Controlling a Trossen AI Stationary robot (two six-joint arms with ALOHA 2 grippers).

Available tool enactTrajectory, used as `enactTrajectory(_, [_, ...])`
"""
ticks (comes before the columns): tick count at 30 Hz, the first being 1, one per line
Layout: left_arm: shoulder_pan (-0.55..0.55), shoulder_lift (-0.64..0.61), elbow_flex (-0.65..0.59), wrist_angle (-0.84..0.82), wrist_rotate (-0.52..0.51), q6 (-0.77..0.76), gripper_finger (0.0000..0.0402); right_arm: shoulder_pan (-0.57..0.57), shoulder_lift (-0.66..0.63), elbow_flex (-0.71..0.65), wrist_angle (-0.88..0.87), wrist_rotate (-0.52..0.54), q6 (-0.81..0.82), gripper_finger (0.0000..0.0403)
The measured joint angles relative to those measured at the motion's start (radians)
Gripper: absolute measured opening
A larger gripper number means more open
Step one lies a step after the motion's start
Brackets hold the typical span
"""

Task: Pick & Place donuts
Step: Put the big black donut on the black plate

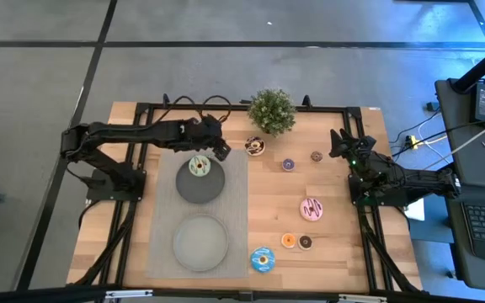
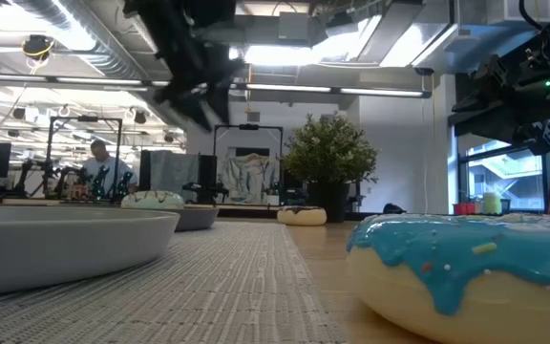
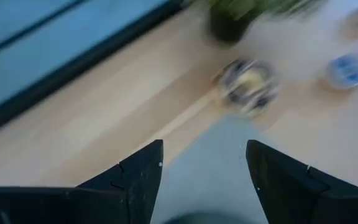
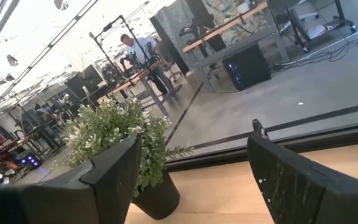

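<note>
Left gripper (image 1: 222, 151) hovers open and empty just beyond the green donut (image 1: 199, 166) on the far grey plate (image 1: 194, 187). Right gripper (image 1: 338, 143) waits open, empty.

Green donut (image 1: 199, 166) flat on far plate (image 1: 200, 187); chocolate-white (image 1: 255, 146), purple (image 1: 288, 164), brown (image 1: 316, 156), pink (image 1: 311, 209), orange (image 1: 288, 241), blue (image 1: 262, 260) on wood.

Green-glazed donut (image 1: 199, 166) on dark grey plate (image 1: 200, 187), pink-striped donut (image 1: 311, 209), blue sprinkled donut (image 1: 262, 259), woven grey mat (image 1: 236, 210).
</note>
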Motion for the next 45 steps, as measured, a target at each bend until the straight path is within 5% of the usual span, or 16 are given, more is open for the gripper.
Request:
enactTrajectory(10, [-0.107, -0.019, 0.0, 0.345, 0.015, 0.148, 0.0225, 0.0, 0.0, 0.0, -0.004, 0.0, 0.001, 0.0294])
enactTrajectory(16, [-0.103, -0.016, 0.0, 0.359, 0.019, -0.035, 0.0225, 0.0, 0.0, 0.0, -0.004, 0.0, 0.009, 0.0294])
enactTrajectory(21, [-0.101, 0.034, -0.003, 0.388, -0.06, 0.085, 0.0226, 0.0, 0.0, 0.0, -0.004, 0.0, 0.004, 0.0294])
enactTrajectory(26, [-0.071, 0.124, -0.003, 0.493, 0.092, 0.049, 0.0226, 0.0, 0.0, 0.0, -0.002, -0.021, 0.004, 0.0294])
enactTrajectory(29, [-0.058, 0.189, -0.003, 0.521, 0.086, 0.045, 0.0226, 0.0, 0.0, 0.0, 0.004, -0.057, 0.004, 0.0294])
enactTrajectory(45, [0.085, 0.492, 0.277, 0.219, 0.125, -0.037, 0.0226, 0.0, 0.0, 0.0, 0.012, -0.107, 0.009, 0.0294])
